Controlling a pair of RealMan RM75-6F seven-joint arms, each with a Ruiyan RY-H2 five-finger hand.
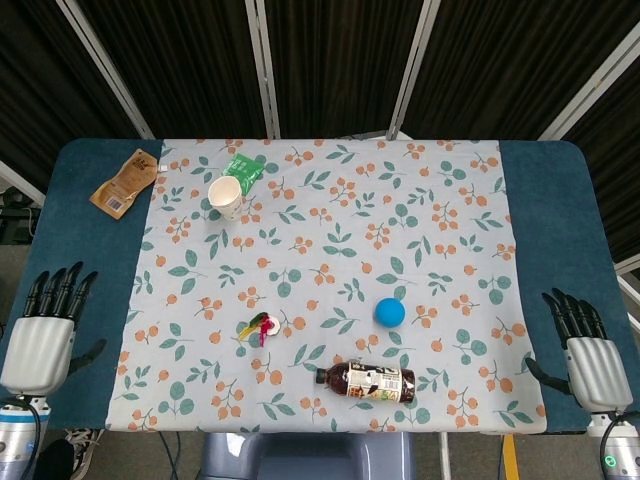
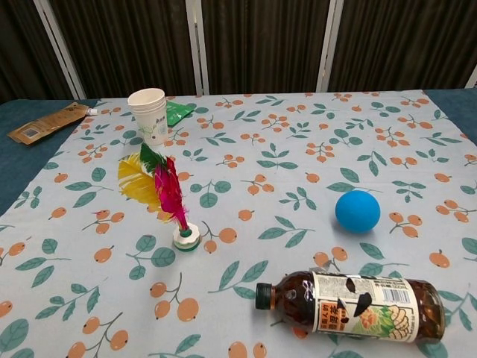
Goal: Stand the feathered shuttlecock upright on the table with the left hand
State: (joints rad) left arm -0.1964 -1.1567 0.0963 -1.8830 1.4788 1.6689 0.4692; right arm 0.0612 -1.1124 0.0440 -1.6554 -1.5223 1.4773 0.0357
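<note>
The feathered shuttlecock (image 2: 165, 195) stands on its white base on the floral cloth, its yellow, green and pink feathers leaning up to the left; from the head view the shuttlecock (image 1: 258, 327) is a small bright patch. My left hand (image 1: 42, 332) hovers far to the left, over the table's near left corner, fingers extended and apart, holding nothing. My right hand (image 1: 586, 352) is at the table's near right corner, fingers straight and empty. Neither hand appears in the chest view.
A paper cup (image 2: 149, 115) stands at the back left beside a green packet (image 1: 243, 168). A brown snack pouch (image 1: 126, 182) lies on the blue table top. A blue ball (image 2: 358, 210) and a lying tea bottle (image 2: 354, 304) are right of the shuttlecock.
</note>
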